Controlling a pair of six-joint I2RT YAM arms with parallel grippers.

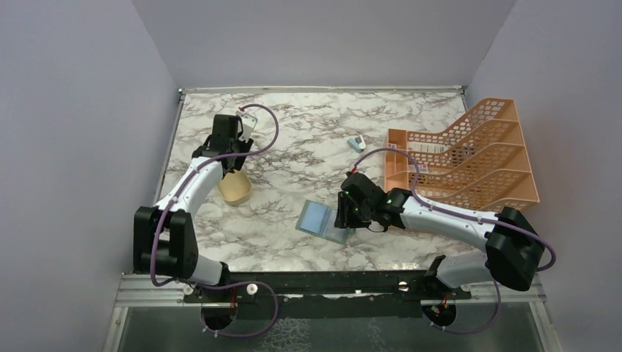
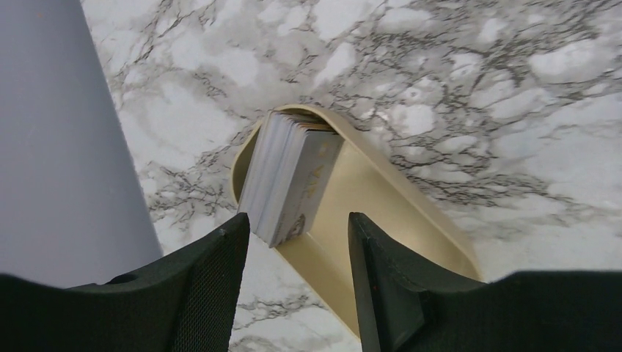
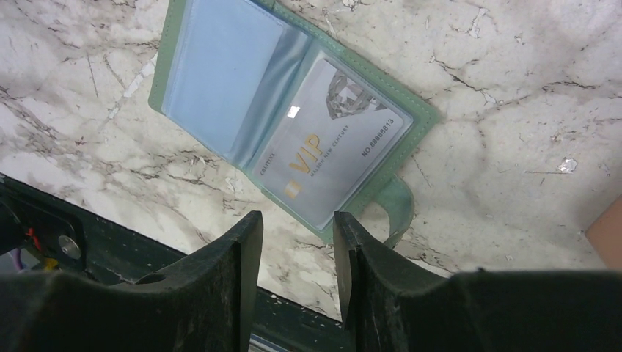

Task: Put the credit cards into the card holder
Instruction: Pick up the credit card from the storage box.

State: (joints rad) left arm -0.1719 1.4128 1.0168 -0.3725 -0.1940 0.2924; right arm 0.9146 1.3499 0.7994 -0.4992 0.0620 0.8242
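The card holder (image 3: 220, 81) is a grey-green wallet lying open on the marble, pale blue pockets up. A pale grey credit card marked VIP (image 3: 334, 143) sits in its right pocket. My right gripper (image 3: 297, 218) is open and empty, hovering just above the wallet's near edge, beside its strap. In the top view the gripper (image 1: 343, 216) covers the wallet's (image 1: 317, 217) right side. More credit cards (image 2: 290, 176) stand as a stack on edge, pale grey one in front, at one end of the tan oval dish (image 2: 381, 213). My left gripper (image 2: 298, 218) is open and empty above the stack.
An orange mesh file rack (image 1: 469, 158) stands at the right. A small blue-and-white gadget (image 1: 356, 143) lies at the back middle. The tan dish (image 1: 236, 189) sits close to the left wall. A black rail (image 3: 44, 227) runs along the table's near edge.
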